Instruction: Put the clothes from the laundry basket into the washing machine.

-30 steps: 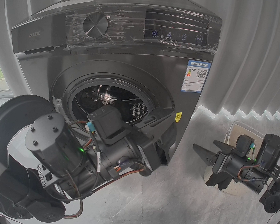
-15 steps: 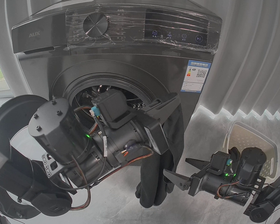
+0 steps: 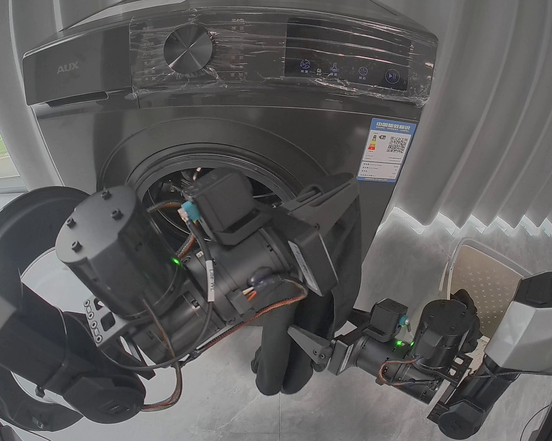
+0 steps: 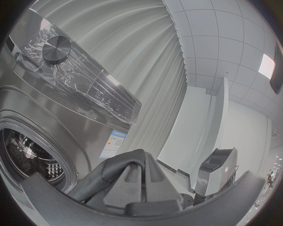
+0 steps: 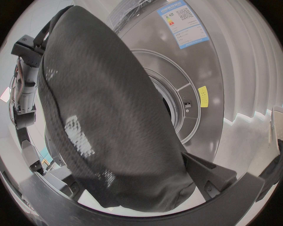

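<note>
Swinging in from the white plastic laundry basket [image 3: 485,276], right pincer [image 3: 308,348] now sits spread open against the dark grey knit garment [image 3: 285,356], which left pincer [image 3: 335,196] clamps, raised, before the open drum of the grey front-loading washing machine [image 3: 233,121]. Next, probably: close on the garment.

The grey tiled floor [image 3: 312,421] carries the washer [image 3: 233,121], which stands before the curtain [image 3: 502,121], and a white basket [image 3: 482,276] near it on the robot's right.
</note>
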{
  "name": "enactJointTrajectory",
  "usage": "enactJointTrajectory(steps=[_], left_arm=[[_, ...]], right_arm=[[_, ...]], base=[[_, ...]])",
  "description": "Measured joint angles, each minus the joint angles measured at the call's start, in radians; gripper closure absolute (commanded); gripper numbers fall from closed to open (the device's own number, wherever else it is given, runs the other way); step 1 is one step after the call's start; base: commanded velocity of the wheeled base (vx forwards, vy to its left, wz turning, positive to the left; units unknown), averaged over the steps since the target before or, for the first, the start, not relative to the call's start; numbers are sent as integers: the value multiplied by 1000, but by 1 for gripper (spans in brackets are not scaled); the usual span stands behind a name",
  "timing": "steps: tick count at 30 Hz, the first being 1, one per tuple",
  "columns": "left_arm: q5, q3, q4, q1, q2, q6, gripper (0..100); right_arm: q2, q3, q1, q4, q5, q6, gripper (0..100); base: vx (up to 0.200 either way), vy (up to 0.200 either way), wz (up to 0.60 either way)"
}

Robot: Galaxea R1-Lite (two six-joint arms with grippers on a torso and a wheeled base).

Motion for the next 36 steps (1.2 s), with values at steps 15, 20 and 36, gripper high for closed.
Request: enactJointTrajectory(steps=[15, 20, 36], left_arm=[[24, -40, -3, 9, 3, 0, 100], [25, -47, -3, 11, -1, 0, 100], [34, -39, -11, 46, -4, -4, 100]], right_arm=[[92, -106, 5, 0, -49, 0, 0], [115, -144, -10, 1, -56, 2, 0], [108, -130, -31, -2, -74, 8, 100]], base=[[0, 0, 0], [0, 0, 0], [0, 0, 0]])
